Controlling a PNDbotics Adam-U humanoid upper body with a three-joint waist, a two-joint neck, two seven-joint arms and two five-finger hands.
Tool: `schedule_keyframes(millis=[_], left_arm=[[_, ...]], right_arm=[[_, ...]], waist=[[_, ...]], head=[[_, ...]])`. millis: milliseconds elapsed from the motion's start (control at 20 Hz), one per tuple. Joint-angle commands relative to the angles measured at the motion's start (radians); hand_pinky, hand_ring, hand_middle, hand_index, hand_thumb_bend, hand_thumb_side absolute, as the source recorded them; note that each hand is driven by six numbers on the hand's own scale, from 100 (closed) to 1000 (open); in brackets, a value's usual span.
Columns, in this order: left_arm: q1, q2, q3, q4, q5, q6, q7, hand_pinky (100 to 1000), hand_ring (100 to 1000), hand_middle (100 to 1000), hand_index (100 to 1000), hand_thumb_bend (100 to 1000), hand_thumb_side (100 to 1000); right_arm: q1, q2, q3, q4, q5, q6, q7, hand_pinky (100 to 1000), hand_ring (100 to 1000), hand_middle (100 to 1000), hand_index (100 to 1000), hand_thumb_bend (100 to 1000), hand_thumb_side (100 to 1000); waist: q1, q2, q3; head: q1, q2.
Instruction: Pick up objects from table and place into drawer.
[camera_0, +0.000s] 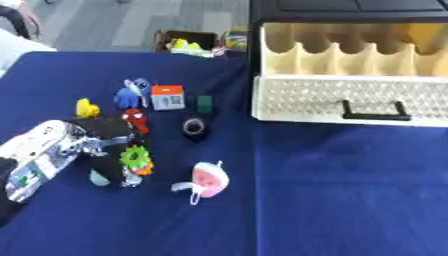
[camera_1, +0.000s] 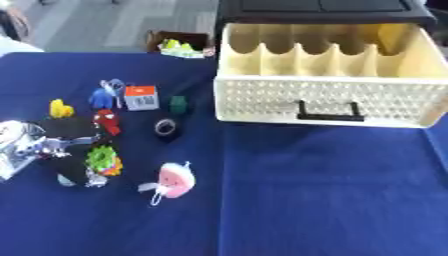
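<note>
Dark blue tablecloth (camera_0: 332, 190) covers the whole table, with grey floor behind it and a small brown box (camera_0: 188, 41) of yellow-green stuff at the far edge.

Left eye view: the cream drawer (camera_0: 350, 97) is pulled open out of a black cabinet (camera_0: 341, 10) at the upper right, with a perforated front, a black handle and scalloped dividers inside. The toys are bunched up on the left: a yellow duck (camera_0: 86, 108), a blue figure (camera_0: 131, 93), an orange and white box (camera_0: 167, 96), a small green block (camera_0: 204, 103), a red figure (camera_0: 135, 120), a black tape roll (camera_0: 194, 126) and a pink round toy (camera_0: 209, 179) with a white loop, lying closer in. The left hand (camera_0: 105, 145) comes in from the left, fingers curled round a spiky green and orange toy (camera_0: 136, 161) that sits at table level.

Right eye view: same layout, with more of the drawer's right side showing. The left hand is partly cut off at the edge. No right hand in either view.
</note>
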Motion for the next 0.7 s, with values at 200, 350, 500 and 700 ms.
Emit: schedule_keyframes(millis=[200, 350, 500, 700], left_arm=[[-0.002, 0.017, 0.007, 0.008, 0.007, 0.010, 0.035, 180, 526, 660, 820, 277, 422], [0.002, 0.019, 0.007, 0.016, 0.014, 0.017, 0.028, 227, 554, 676, 832, 215, 352], [0.007, 0.023, 0.009, 0.022, 0.027, 0.027, 0.010, 270, 574, 703, 841, 204, 345], [0.008, 0.023, 0.011, 0.021, 0.043, 0.042, -0.006, 287, 581, 703, 809, 156, 347]], right_arm=[[-0.016, -0.017, -0.016, -0.011, -0.007, -0.003, -0.005, 540, 384, 305, 621, 100, 1000], [-0.018, -0.018, -0.015, -0.011, -0.009, -0.004, -0.004, 540, 384, 306, 621, 100, 1000], [-0.020, -0.019, -0.014, -0.011, -0.009, -0.007, -0.004, 539, 384, 305, 620, 100, 1000], [-0.021, -0.018, -0.014, -0.011, -0.010, -0.007, -0.007, 539, 383, 304, 619, 100, 1000]], waist=[[-0.003, -0.014, 0.000], [-0.004, -0.014, 0.001], [-0.005, -0.014, 0.002], [-0.007, -0.013, 0.003]], head=[[0.002, -0.014], [0.002, -0.015], [0.001, -0.015], [0.000, -0.016]])
